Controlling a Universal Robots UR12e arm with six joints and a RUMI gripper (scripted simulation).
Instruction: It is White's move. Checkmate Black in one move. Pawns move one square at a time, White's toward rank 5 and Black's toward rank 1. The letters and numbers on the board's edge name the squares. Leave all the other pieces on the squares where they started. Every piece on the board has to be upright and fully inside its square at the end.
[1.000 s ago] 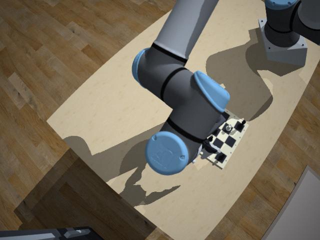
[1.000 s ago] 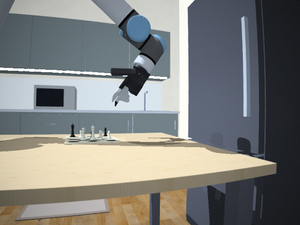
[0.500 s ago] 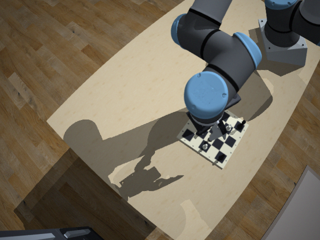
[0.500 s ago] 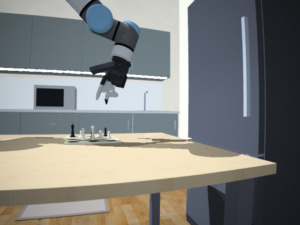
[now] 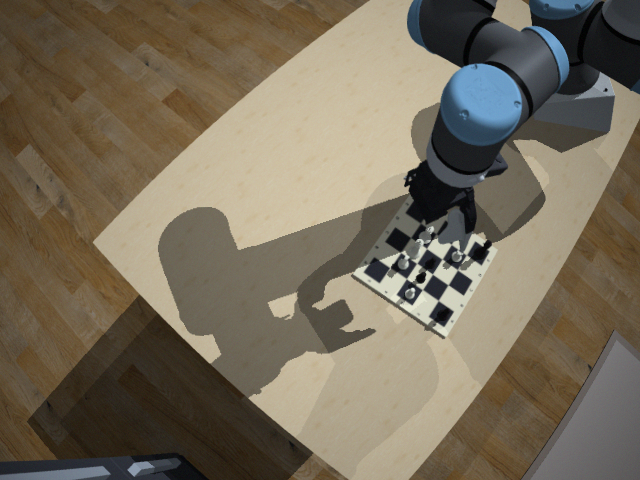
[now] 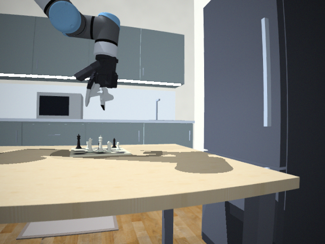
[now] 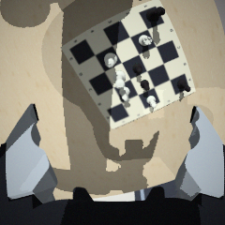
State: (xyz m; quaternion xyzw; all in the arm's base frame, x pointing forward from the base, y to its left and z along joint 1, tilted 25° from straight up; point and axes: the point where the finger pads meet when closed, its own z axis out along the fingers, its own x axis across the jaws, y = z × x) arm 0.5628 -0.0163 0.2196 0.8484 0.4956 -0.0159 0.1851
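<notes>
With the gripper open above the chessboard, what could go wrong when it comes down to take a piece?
1. The white pieces stand close together mid-board, so the wide-open gripper may knock over a neighbour.
2. The black pawns stand right beside them and could be pushed off their squares.
3. The arm's shadow covers part of the chessboard, which may make aiming harder.
</notes>
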